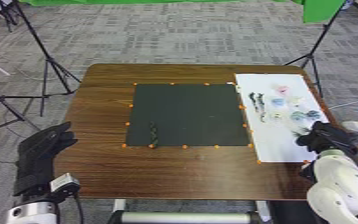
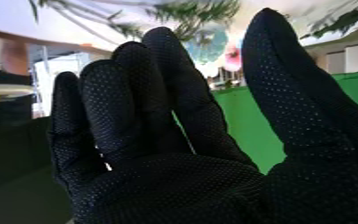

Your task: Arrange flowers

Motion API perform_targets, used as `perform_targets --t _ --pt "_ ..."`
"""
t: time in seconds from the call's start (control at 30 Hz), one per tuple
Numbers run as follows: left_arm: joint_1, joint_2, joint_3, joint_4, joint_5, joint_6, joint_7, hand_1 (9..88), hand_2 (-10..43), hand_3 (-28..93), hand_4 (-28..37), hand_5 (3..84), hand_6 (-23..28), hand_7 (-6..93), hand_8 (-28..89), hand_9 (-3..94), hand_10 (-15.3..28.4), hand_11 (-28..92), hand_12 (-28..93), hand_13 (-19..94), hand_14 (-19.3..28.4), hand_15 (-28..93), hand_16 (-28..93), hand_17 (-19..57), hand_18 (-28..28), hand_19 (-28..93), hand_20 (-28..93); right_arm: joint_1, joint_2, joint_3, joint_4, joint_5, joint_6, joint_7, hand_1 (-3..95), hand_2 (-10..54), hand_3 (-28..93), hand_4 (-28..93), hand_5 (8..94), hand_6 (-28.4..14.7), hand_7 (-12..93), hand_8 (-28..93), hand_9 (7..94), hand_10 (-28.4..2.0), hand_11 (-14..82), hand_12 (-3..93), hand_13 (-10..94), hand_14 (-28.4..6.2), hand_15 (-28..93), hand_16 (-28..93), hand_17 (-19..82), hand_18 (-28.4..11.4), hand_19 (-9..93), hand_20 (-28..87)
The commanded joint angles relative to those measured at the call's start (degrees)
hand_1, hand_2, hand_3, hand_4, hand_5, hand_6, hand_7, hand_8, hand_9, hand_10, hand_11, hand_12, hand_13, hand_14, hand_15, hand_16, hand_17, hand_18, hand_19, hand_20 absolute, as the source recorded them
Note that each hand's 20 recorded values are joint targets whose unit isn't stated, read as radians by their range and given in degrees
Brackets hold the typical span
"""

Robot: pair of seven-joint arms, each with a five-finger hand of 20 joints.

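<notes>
White sheet (image 1: 278,149) bearing flowers (image 1: 282,89), right hand (image 1: 327,137) wide at its edge, left hand (image 1: 39,156) closed, well apart from it!

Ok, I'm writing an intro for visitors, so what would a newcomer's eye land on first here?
Probably the dark mat in the middle of the brown table, with a lone green stem toward its near left corner. Next, the white sheet on the right, bearing a pink flower and paler ones, with the black-gloved right hand at its right edge.
</notes>
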Motion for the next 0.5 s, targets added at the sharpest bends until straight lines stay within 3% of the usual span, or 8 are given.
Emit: perform_targets --t 0.03,0.1,0.13,0.2,0.27,0.33,0.47,0.5 --pt "0.68 1.18 0.95 0.02 -1.68 0.55 1.43 28.3 5.9 82 -16.9 53.9 16.9 20.4 -10 44.0 24.8 52 14 35 28.4 84 -22 -2.5 25.2 56 48 -0.10 2.21 0.94 0.32 -4.67 3.44 2.67 32.2 -6.5 80 -24 59.8 -11.7 20 -8 47.1 -28.4 61.5 31.0 41 -28.4 86 24 6 -28.4 68 28" --pt "0.53 0.71 0.85 0.09 -1.20 0.24 0.95 28.3 5.9 82 -16.9 53.9 16.9 20.4 -10 44.1 24.8 52 14 35 28.4 84 -22 -2.5 25.2 56 48 -0.54 2.18 1.57 0.20 -4.52 3.14 3.03 32.2 -6.8 80 -24 59.7 -11.7 20 -8 46.8 -28.4 61.5 31.3 41 -28.4 86 24 6 -28.4 68 28" --pt "0.53 1.35 1.10 0.04 -1.96 0.67 1.56 28.3 5.9 82 -16.9 53.9 17.0 20.4 -10 44.1 24.8 52 14 35 28.4 84 -22 -2.5 25.2 56 48 -0.70 2.27 1.74 0.49 -4.39 3.02 3.02 32.3 -6.9 80 -24 59.6 -11.8 20 -8 46.8 -28.4 61.5 31.4 41 -28.4 86 24 6 -28.4 68 28" --pt "0.44 0.87 1.00 0.13 -1.51 0.37 1.27 28.2 5.8 82 -16.8 53.9 17.0 20.4 -10 44.1 24.8 52 14 35 28.4 84 -22 -2.5 25.2 56 48 -0.29 2.03 1.72 1.16 -3.14 2.09 3.02 32.3 -6.9 80 -24 59.5 -11.8 20 -8 46.7 -28.4 61.4 31.6 41 -28.4 86 25 6 -28.4 68 28" --pt "0.39 1.14 1.19 0.12 -1.96 0.62 1.62 28.2 5.8 82 -16.8 54.0 17.0 20.4 -10 44.1 24.8 52 14 35 28.4 84 -22 -2.5 25.2 56 48 0.29 1.48 1.69 1.95 -2.26 0.67 2.97 32.9 -7.1 80 -24 59.6 -12.1 19 -8 46.6 -28.4 61.3 31.6 41 -28.4 86 25 6 -28.4 68 28" --pt "0.29 0.43 0.90 0.10 -1.15 0.19 0.94 28.3 5.8 82 -16.9 54.0 17.0 20.4 -10 44.1 24.8 52 14 35 28.4 84 -22 -2.5 25.2 56 48 1.14 1.10 1.24 2.76 -1.68 0.05 3.01 33.8 -7.1 79 -24 60.6 -12.6 18 -8 46.6 -28.4 61.1 31.3 41 -28.4 86 25 6 -28.4 67 29" --pt "-0.05 1.56 1.38 0.18 -2.36 0.84 1.88 28.3 5.8 82 -16.8 53.9 16.9 20.5 -10 44.1 24.8 52 14 35 28.4 84 -22 -2.5 25.2 56 48 1.61 0.57 1.02 3.36 -1.03 -0.95 2.69 34.6 -7.1 78 -23 62.3 -13.7 16 -7 46.3 -28.4 60.7 30.3 40 -28.4 86 24 6 -28.4 67 29" --pt "-0.03 1.44 1.29 0.15 -2.18 0.71 1.67 28.3 5.9 82 -16.9 53.9 16.9 20.5 -10 44.2 24.8 52 14 35 28.4 84 -22 -2.5 25.2 56 48 1.60 0.52 0.96 3.42 -0.96 -1.00 2.80 34.7 -7.1 78 -23 62.4 -13.8 16 -7 46.3 -28.4 60.6 30.1 40 -28.4 86 24 6 -28.4 67 29"
